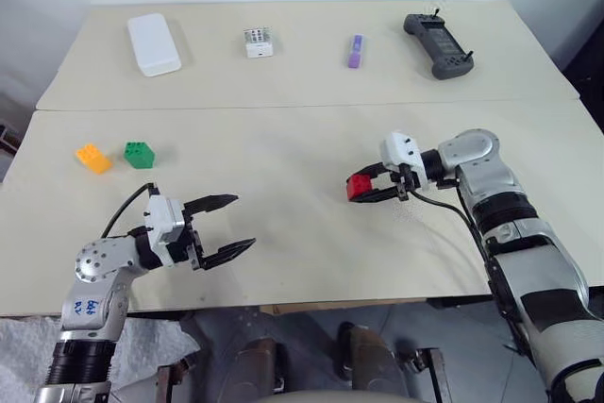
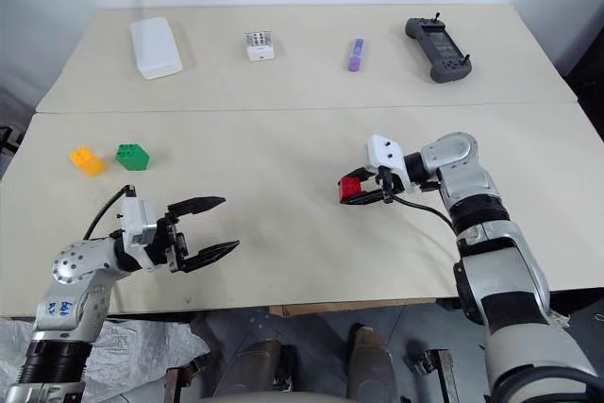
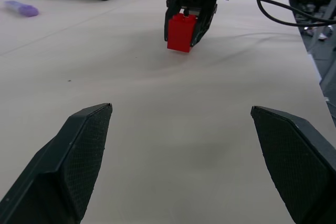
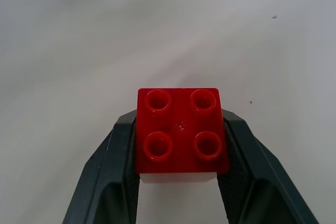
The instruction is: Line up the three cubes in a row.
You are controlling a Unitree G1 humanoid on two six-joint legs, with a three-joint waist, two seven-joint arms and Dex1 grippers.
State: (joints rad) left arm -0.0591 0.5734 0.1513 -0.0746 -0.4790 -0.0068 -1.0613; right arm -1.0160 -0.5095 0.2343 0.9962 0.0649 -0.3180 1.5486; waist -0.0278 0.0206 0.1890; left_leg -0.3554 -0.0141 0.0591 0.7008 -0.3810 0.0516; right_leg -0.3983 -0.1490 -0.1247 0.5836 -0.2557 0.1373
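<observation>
Black fingers on the left gripper stand spread wide with nothing between them, low in the lower left of the head views, near the front edge of the beige table. A little further back, right of centre, the right gripper is clamped on the red brick. Its 2 fingers press the brick's opposite sides and its 4 studs face the wrist camera.

Further up on the left, the green brick and the orange-yellow brick sit just beside each other, apart by a thin gap. The red one is well apart from them, a bit less than half of the table's width away.

At the far edge lie 4 other things: a white box, a dotted white die, a small purple piece and a dark handheld controller.

My worry is the carry. The fingers seem to grip only the brick's smooth sides, so a quick swing could let it twist or slip out. On arrival, a low approach could knock the green brick and break up the pair. A release from too high could let the red one tumble off line. The open left gripper sits not far from that pair, so the 2 arms could crowd each other there.
</observation>
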